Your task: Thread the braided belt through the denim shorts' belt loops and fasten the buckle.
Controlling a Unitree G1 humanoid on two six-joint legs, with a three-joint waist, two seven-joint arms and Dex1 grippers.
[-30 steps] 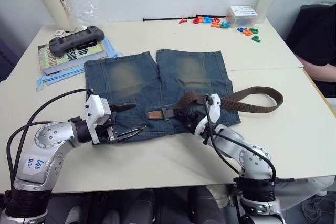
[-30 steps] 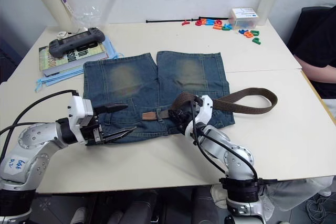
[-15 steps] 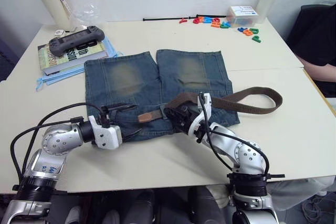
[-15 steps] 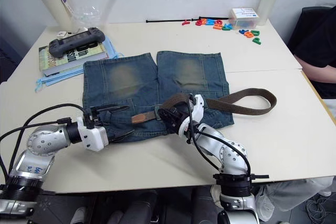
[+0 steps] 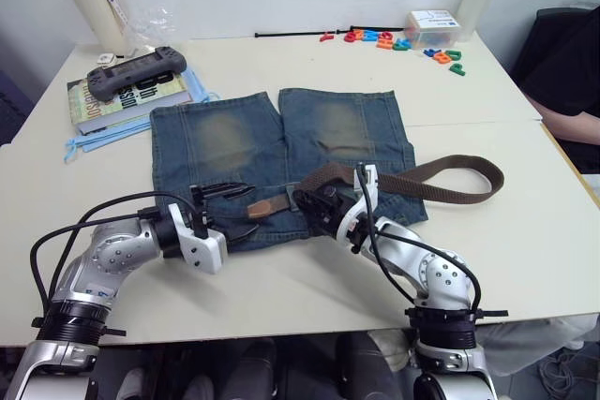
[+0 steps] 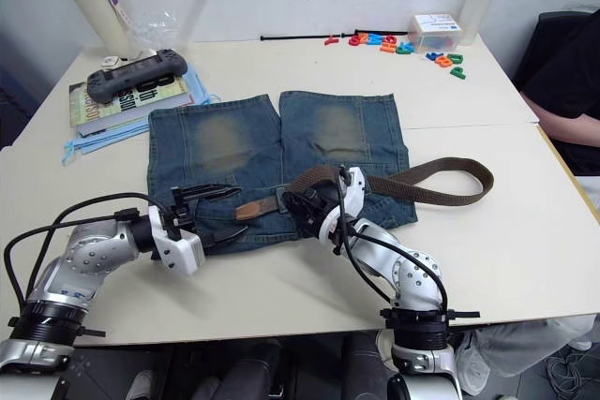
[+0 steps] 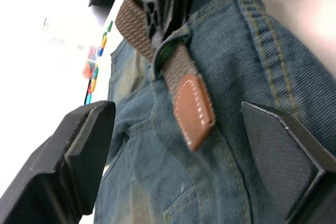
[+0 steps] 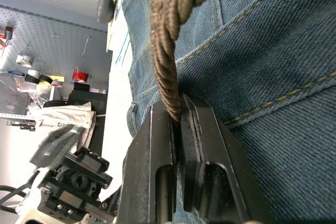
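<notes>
The braided belt (image 5: 441, 175) lay across the waistband of the denim shorts (image 5: 281, 152), its tan leather tip (image 7: 193, 109) poking out of one of the belt loops (image 7: 169, 45) and resting on the denim. My right gripper (image 5: 309, 203) had its fingers (image 8: 157, 182) pressed together on the strap just behind that loop. My left gripper (image 6: 211, 213) sat with its fingers (image 7: 79, 145) spread wide, the tip lying between them and touching neither.

I judged the step in hand to be taking over the tip with the left fingers. To do it well I would have closed them squarely on the leather end rather than on the denim beneath, then drawn along the waistband while the right fingers fed slack instead of clamping, so the loop did not bunch.

The rest of the belt trailed away from my right fingers in a long curve across the shorts and onto the bench (image 5: 487, 250). I could not find the buckle on it. The next loop beyond my left fingers was hard to pick out against the denim, and the right fingers covered the strap where it entered the loop, so I could not tell if it ran flat or twisted.
</notes>
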